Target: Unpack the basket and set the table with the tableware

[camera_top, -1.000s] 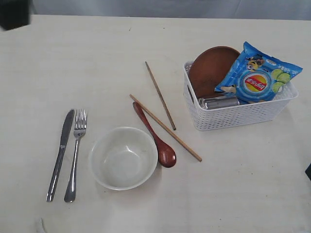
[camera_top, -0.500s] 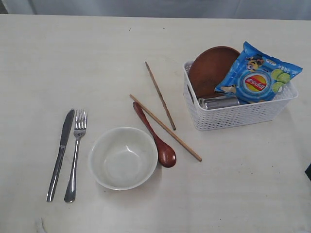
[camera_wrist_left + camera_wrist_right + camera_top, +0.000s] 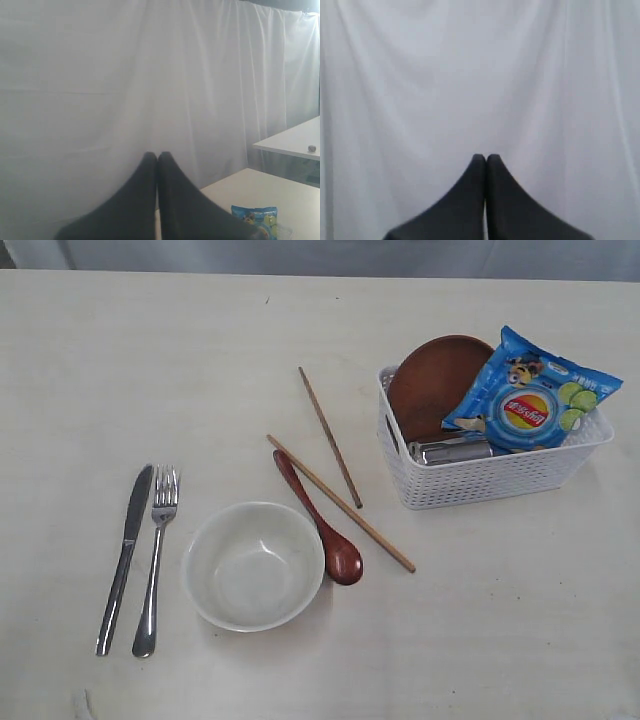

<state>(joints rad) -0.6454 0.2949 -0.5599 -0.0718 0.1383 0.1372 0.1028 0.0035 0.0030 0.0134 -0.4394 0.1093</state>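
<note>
On the cream table [image 3: 80, 360] lie a steel knife [image 3: 124, 558] and fork [image 3: 156, 558] at the left, a white bowl [image 3: 254, 565], a dark wooden spoon [image 3: 320, 521] and two chopsticks [image 3: 330, 436] [image 3: 340, 503]. The white basket [image 3: 480, 478] at the right holds a brown plate [image 3: 432, 382], a steel cup [image 3: 452, 450] and a blue snack bag [image 3: 530, 392]. Neither gripper shows in the exterior view. My left gripper [image 3: 157, 155] is shut and empty, raised toward a white curtain. My right gripper [image 3: 485, 157] is shut and empty as well.
The left wrist view shows the blue snack bag [image 3: 254, 216] low down on the table and a second white table [image 3: 292, 142] beyond. A white curtain [image 3: 470, 75] fills the right wrist view.
A dark arm part at the exterior view's top left corner has gone out of view. A dark bit at the right edge has gone too. The tableware has not moved.
</note>
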